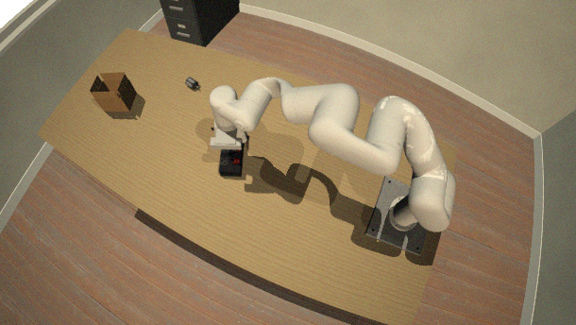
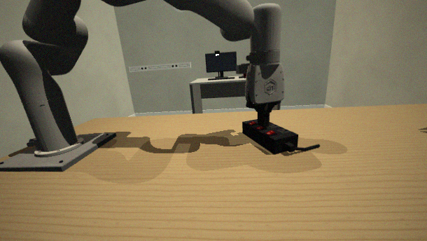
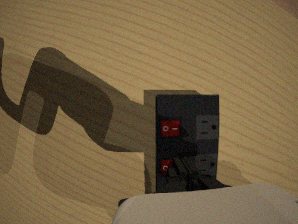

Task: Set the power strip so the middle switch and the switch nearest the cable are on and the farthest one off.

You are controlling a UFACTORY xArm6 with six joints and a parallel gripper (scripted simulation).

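Note:
The black power strip (image 1: pixel 230 169) (image 2: pixel 276 139) (image 3: pixel 193 106) lies right way up on the wooden table (image 1: pixel 142 156) (image 2: pixel 210 196), with its red switches on top. Its cable (image 2: pixel 308 147) leaves the end nearest the exterior camera. Three red switches show in the exterior view: the one nearest the cable (image 2: pixel 269 132), the middle one (image 2: pixel 260 127) and the farthest one (image 2: pixel 252 123). My gripper (image 1: pixel 242 152) (image 2: pixel 263 122) (image 3: pixel 178 169) is shut and empty. It points straight down with its tips on the strip at about the middle switch. The wrist view shows two red switches; the nearer one is partly hidden by the fingers.
A cardboard box (image 1: pixel 113 92) stands at the table's far left. A small dark object (image 1: pixel 192 83) lies near the back edge. The arm's base plate (image 1: pixel 397 217) (image 2: pixel 52 154) is bolted at the other end. A filing cabinet (image 1: pixel 198 19) stands off the table.

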